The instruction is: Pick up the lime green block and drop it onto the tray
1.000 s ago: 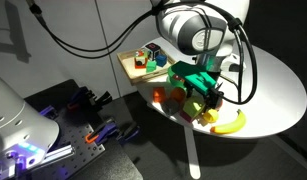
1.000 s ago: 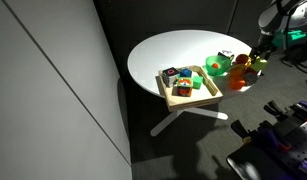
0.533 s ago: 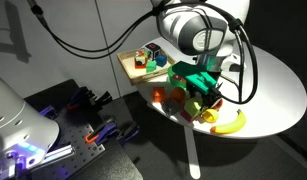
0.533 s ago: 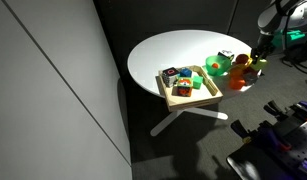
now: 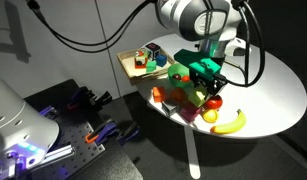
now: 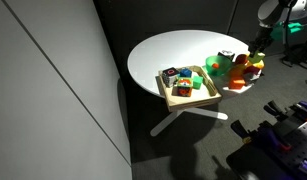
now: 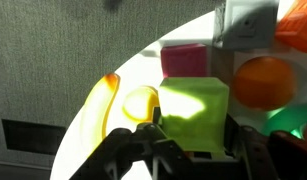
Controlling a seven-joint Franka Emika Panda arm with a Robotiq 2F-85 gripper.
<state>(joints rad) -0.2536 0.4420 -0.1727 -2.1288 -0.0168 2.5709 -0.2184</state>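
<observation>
The lime green block point(image 7: 193, 110) fills the middle of the wrist view, clamped between my gripper's point(image 7: 193, 138) two dark fingers. The gripper is shut on it and holds it above the pile of toy food. In an exterior view the gripper point(image 5: 205, 90) hangs over the fruit at the table's near side, some way from the tray point(image 5: 131, 70). The light wooden tray point(image 6: 183, 101) lies near the table's front edge with several coloured blocks in it. In that view the gripper point(image 6: 261, 44) is small and far to the right of it.
Under the gripper lie a banana point(image 7: 93, 110), a yellow lemon point(image 7: 141, 100), a pink block point(image 7: 185, 60) and an orange fruit point(image 7: 261, 80). A green bowl point(image 5: 180, 72) sits between the fruit and the tray. The round white table's edge point(image 5: 193, 125) is close by.
The jaws have closed on the lime green block. The arm has barely moved with it, still close to the fruit pile.
</observation>
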